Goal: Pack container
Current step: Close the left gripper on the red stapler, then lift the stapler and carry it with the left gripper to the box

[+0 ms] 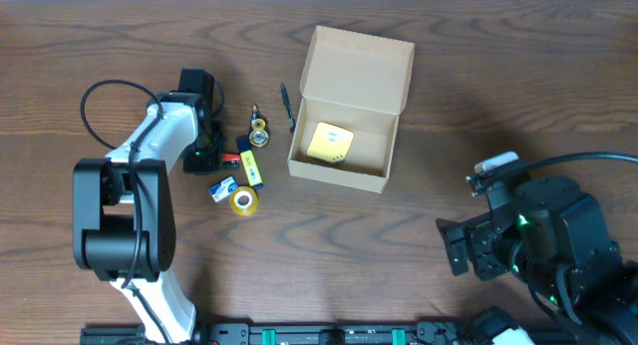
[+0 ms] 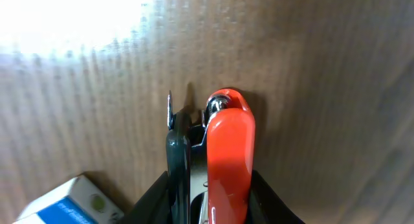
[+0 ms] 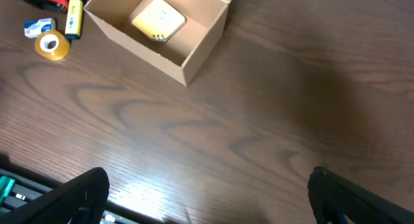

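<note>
Presently, the left gripper [image 2: 210, 201] pinches a red-handled tool [image 2: 229, 146], and the right gripper [image 3: 213, 198] gapes empty. The container [image 1: 337, 173], lid up, lies at three o'clock of the left gripper, with a yellow pad [image 1: 329, 143] inside. Risk: the tool juts past the fingertips, so it may swivel and strike the box wall.

One each of box [image 1: 357, 71], pad [image 1: 329, 143], tape roll [image 1: 242, 200], pen [image 1: 288, 108], highlighter [image 1: 250, 168], blue packet [image 1: 221, 188] and red stapler [image 2: 229, 146]
</note>
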You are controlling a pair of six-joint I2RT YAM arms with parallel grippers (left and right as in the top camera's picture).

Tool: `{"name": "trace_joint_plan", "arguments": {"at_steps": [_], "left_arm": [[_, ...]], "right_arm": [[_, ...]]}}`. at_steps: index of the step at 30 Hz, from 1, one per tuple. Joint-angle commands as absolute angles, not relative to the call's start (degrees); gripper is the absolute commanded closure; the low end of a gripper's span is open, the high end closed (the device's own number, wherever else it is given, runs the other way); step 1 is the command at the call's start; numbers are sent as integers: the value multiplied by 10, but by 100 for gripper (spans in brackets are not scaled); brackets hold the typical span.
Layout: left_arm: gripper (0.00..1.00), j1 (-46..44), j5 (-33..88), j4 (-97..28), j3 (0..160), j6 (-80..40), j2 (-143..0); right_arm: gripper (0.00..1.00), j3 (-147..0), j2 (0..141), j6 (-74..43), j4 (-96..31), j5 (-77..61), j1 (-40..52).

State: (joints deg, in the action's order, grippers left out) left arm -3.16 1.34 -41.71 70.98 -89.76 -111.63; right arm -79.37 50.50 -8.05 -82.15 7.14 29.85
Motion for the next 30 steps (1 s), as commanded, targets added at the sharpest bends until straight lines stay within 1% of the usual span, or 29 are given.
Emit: {"name": "trace_joint_plan", "arguments": {"at_steps": [1,3,4,5,9,13,20,30], "left_arm": [[80,-31,4,-436,744,-884,-1125],[85,-31,-11,-460,770,-882,-1122],[91,-31,-20,-476,786,-881,-1122],[94,-31,-30,-493,805,-873,-1121],[94,-32,-75,-569,904,-826,-1120],[94,-39,-105,-596,977,-768,-1120],[94,-81,-150,-592,1071,-652,-1120],[94,-146,-135,-565,1107,-488,-1120]], "right_arm": [[1,-794,505,-78,-822,75,295],[1,-794,505,-78,-823,75,295],[1,-794,505,-78,-822,75,295],[1,-794,505,-78,-822,75,295],[1,-794,505,-78,-823,75,295],[1,-794,505,-78,-822,75,295],[1,-794,505,-78,-823,75,295],[1,-794,505,-78,-822,75,295]]}}
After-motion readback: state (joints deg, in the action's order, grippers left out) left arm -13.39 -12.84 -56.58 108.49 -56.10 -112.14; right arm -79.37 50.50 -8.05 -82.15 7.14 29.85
